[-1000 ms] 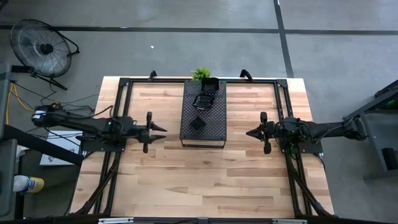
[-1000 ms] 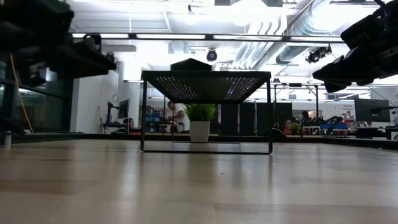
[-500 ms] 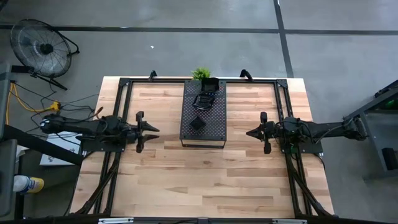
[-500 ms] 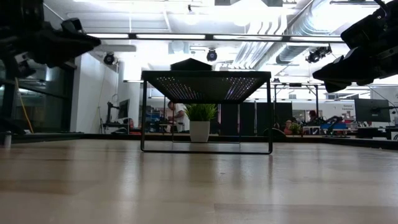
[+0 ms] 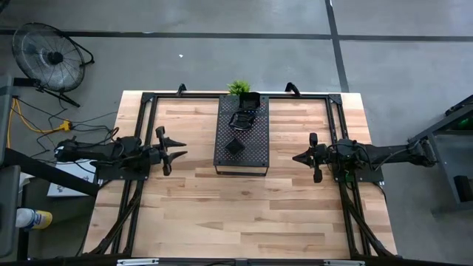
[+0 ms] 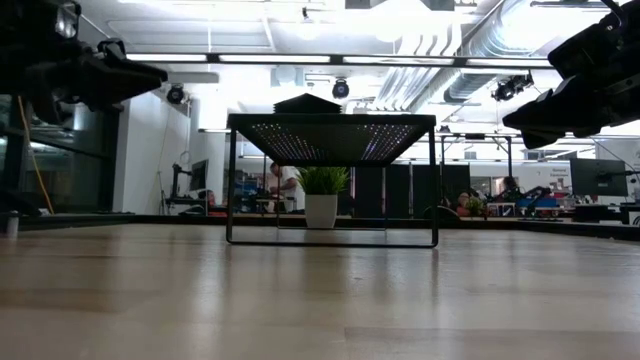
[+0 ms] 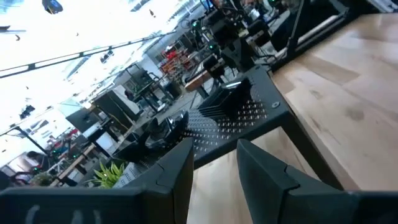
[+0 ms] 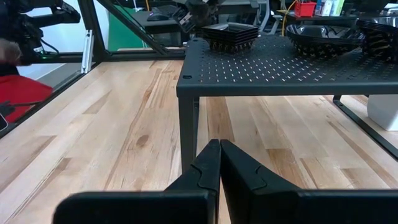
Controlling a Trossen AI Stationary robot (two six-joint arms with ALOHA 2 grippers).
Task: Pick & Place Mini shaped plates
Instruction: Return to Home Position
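plates: the glossy black mini shaped plates [image 5: 235, 146] all sit stacked on the dark perforated rectangular metal tray [image 5: 255, 155], a raised shelf on legs at the middle of the pale wooden table [image 5: 222, 207]; we see none in either gripper.
stacks: we count three along the tray: a square stack [image 8: 231, 34], a wavy-rimmed stack [image 5: 240, 120] beyond it, and a third stack [image 5: 250, 101] at the end beside the small green potted plant [image 5: 239, 87].
left arm: the left gripper [image 5: 177, 152] hangs above the table off the tray's left side, pointing at it; its fingers [image 7: 183, 168] are parted, with nothing between them.
right arm: the right gripper [image 5: 297, 157] hangs off the tray's right side, also pointing at it; its fingers are pressed together on nothing.
key relation: the tray's long axis runs across the line joining the two grippers, so the plates lie straight ahead of both; the square stack is about level with them, and the right gripper looks a touch nearer the tray.
step: we judge the stacking done and the arms parking; no grasp seems called for.
risk: small, since both arms are apart from the tray.
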